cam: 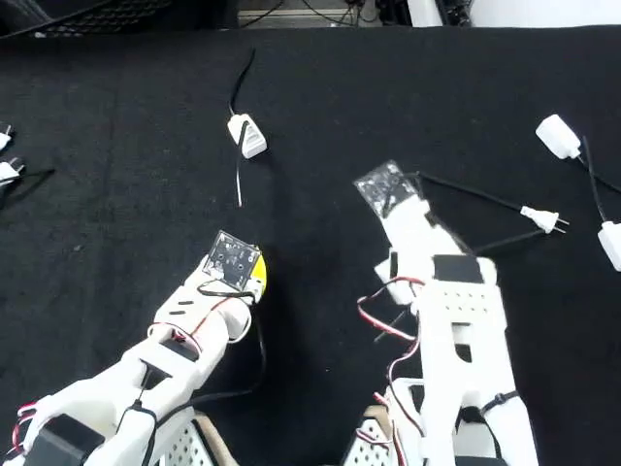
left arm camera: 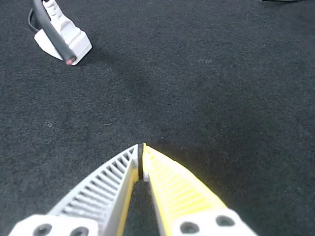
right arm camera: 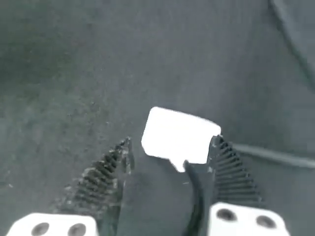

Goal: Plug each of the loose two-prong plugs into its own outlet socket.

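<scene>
We judge the largest source of trouble to be the table (cam: 320, 87) itself. Its black cloth is soft and napped, so a light plastic piece nudged across it is likely to drag, tip or bunch the fabric rather than slide true. The right claw (right arm camera: 171, 142) is spread wide over a white block (right arm camera: 179, 133), with one ribbed finger close against the block's side and the other well clear. If it closes from here, we expect the block to be shoved or twisted before it is pinched. The black cord (right arm camera: 194, 196) running between the fingers could get caught in the grip as well. We cannot tell whether this block is a socket or a plug body. The left claw (left arm camera: 141, 147) is closed on nothing, its grey and yellow tips meeting over bare cloth. A white wedge-shaped piece (left arm camera: 61, 42) with a thick cable lies well apart ahead of it, and the claw would have to open before taking anything. A loose two-prong plug (cam: 543, 219) lies unplugged on the cloth to the right of the right arm, prongs pointing away from it. Its cord runs back toward that arm, so a pull on one end may tow the other. The housings look smooth, hard and round-cornered, the fingers are a ribbed lattice, and the cords are thin and springy. The prongs are small bright metal, easy to bend or to miss a slot with.
</scene>
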You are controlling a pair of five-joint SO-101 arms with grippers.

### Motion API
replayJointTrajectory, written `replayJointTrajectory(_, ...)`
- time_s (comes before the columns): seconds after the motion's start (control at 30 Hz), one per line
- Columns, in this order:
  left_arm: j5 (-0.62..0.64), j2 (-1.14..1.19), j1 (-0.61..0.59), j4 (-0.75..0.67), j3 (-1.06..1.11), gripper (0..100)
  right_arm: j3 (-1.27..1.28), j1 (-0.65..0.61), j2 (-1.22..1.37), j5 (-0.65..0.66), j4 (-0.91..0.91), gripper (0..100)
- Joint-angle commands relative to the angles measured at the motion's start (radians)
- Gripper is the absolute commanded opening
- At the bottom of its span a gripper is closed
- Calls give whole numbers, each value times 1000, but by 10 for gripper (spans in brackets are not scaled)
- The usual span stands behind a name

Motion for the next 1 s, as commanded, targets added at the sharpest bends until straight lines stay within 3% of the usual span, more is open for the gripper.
replayJointTrajectory(0.0, -6, -23, 4, 5, 19, 32, -105, -15, -4, 144, 54, 237)
replayJointTrajectory(0.4, -6, -23, 4, 5, 19, 32, -437, 80, 447, 623, 302, 237)
replayJointTrajectory(0.7, -6, -23, 4, 5, 19, 32, -591, 143, 670, 779, 313, 237)
replayJointTrajectory(0.97, -6, -23, 5, 5, 19, 32, -593, 141, 757, 822, 269, 237)
